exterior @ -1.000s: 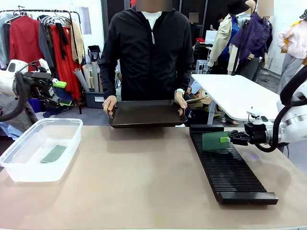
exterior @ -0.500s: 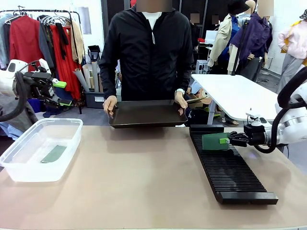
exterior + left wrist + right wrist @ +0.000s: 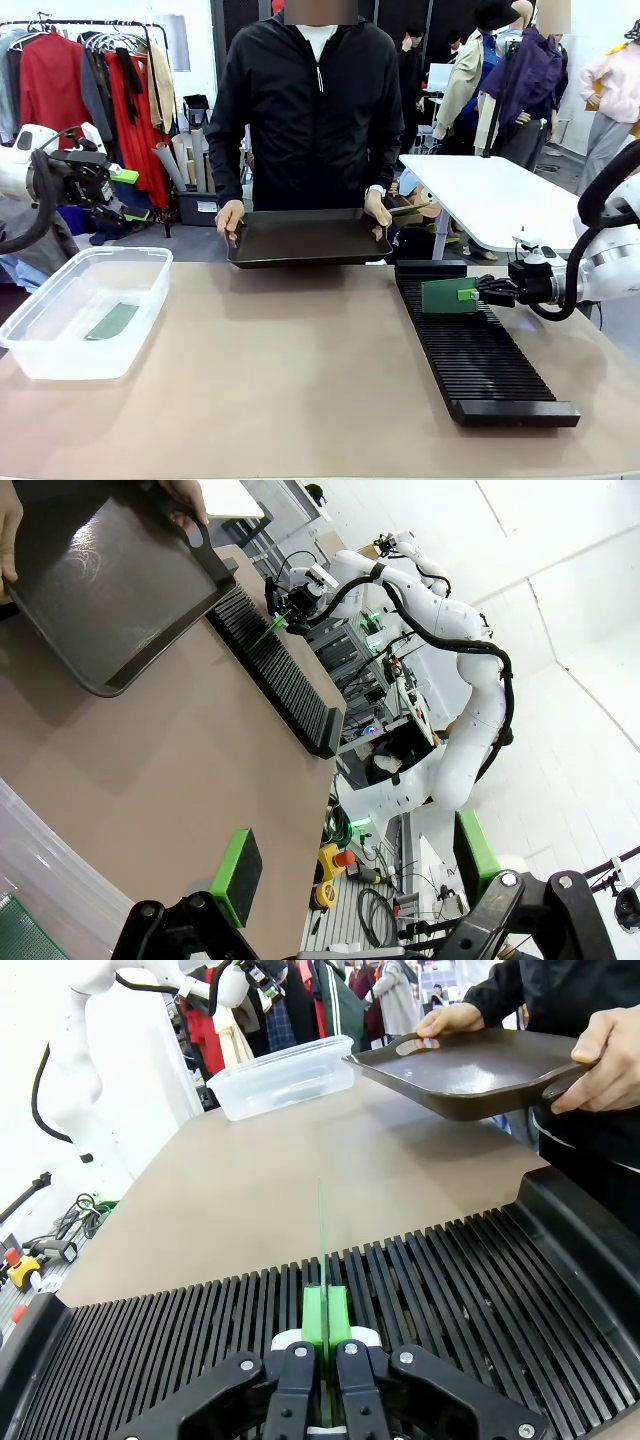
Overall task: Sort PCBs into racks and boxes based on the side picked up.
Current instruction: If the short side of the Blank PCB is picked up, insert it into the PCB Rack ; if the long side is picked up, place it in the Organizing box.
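Observation:
My right gripper (image 3: pixel 468 293) is shut on a green PCB (image 3: pixel 447 296), holding it upright on edge just above the far end of the long black slotted rack (image 3: pixel 480 355). In the right wrist view that PCB (image 3: pixel 321 1235) shows edge-on between the green pads (image 3: pixel 325 1322), over the rack's slots (image 3: pixel 200 1350). A second PCB (image 3: pixel 112 321) lies flat inside the clear plastic box (image 3: pixel 85 310) at the left. High above the box's far left, my left gripper (image 3: pixel 115 188) stands open; its fingers (image 3: pixel 237 875) hold nothing.
A person across the table holds a shallow black tray (image 3: pixel 305 238) by both ends, just above the far table edge. The tray (image 3: pixel 470 1070) also hangs close beyond the rack's end. A white table (image 3: pixel 490 200) stands behind on the right.
The right gripper has kept the PCB almost still over the rack. The left arm and the tray have not moved.

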### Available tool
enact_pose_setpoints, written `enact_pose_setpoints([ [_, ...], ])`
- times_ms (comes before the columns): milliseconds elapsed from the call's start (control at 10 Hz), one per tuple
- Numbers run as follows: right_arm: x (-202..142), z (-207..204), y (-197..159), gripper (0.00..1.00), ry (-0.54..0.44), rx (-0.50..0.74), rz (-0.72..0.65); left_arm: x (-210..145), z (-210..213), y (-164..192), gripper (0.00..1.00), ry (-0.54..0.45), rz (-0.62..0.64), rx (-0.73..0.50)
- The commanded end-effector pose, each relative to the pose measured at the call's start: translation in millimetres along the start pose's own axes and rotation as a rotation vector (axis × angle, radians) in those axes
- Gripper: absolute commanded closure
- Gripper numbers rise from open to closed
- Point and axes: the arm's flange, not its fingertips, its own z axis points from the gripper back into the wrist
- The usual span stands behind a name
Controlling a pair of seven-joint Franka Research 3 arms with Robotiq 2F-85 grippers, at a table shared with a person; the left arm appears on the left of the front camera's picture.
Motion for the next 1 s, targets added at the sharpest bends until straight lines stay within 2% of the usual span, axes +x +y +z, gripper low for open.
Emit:
enact_pose_setpoints([
  [0, 0.7, -0.1, -0.2, 1.00, 0.002, -0.001, 0.002, -0.6, 0.5, -0.6, 0.00, 0.009, 0.000, 0.005],
  [400, 0.0, 0.0, 0.0, 1.00, 0.000, 0.000, 0.000, -0.6, 0.5, -0.6, 0.00, 0.009, 0.000, 0.005],
  [600, -1.3, 2.8, -0.9, 1.00, -0.033, 0.004, 0.047, -0.6, 0.5, -0.6, 0.00, 0.009, 0.000, 0.005],
  [900, -6.4, 4.2, -0.6, 1.00, -0.028, 0.001, 0.083, -0.6, 0.5, -0.6, 0.00, 0.009, 0.000, 0.005],
])
